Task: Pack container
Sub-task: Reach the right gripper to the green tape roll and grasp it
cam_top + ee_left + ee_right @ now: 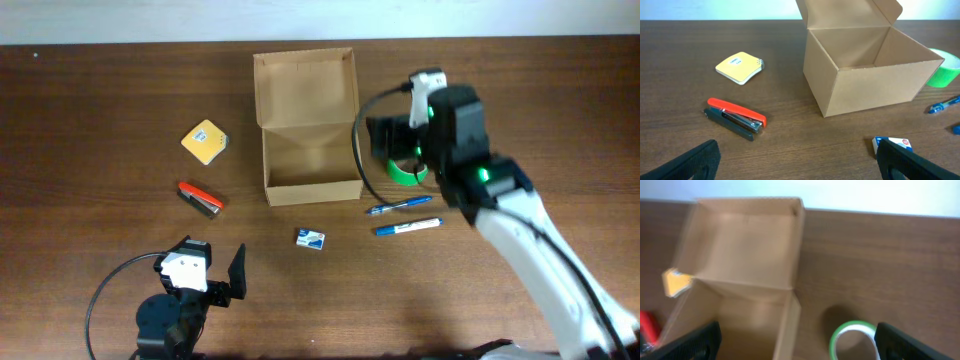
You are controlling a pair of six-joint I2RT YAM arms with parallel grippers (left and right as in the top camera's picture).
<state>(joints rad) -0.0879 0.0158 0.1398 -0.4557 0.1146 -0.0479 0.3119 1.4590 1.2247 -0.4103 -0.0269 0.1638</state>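
The tan cardboard box [310,150] stands open and looks empty, its flap lid [305,88] laid back; it also shows in the left wrist view [870,70] and the right wrist view [740,305]. My right gripper [395,140] is open and empty, hovering over the box's right wall and a green tape roll [405,172], which shows in the right wrist view [852,340]. My left gripper [215,275] is open and empty near the front edge; in its wrist view its jaws [800,160] frame bare table, and the right jaw hides part of a small blue-white box [892,144].
A yellow notepad [204,140] and a red stapler [200,198] lie left of the box. Two blue pens [398,207] [408,227] lie in front of the tape. The small blue-white box [310,238] lies in front of the cardboard box.
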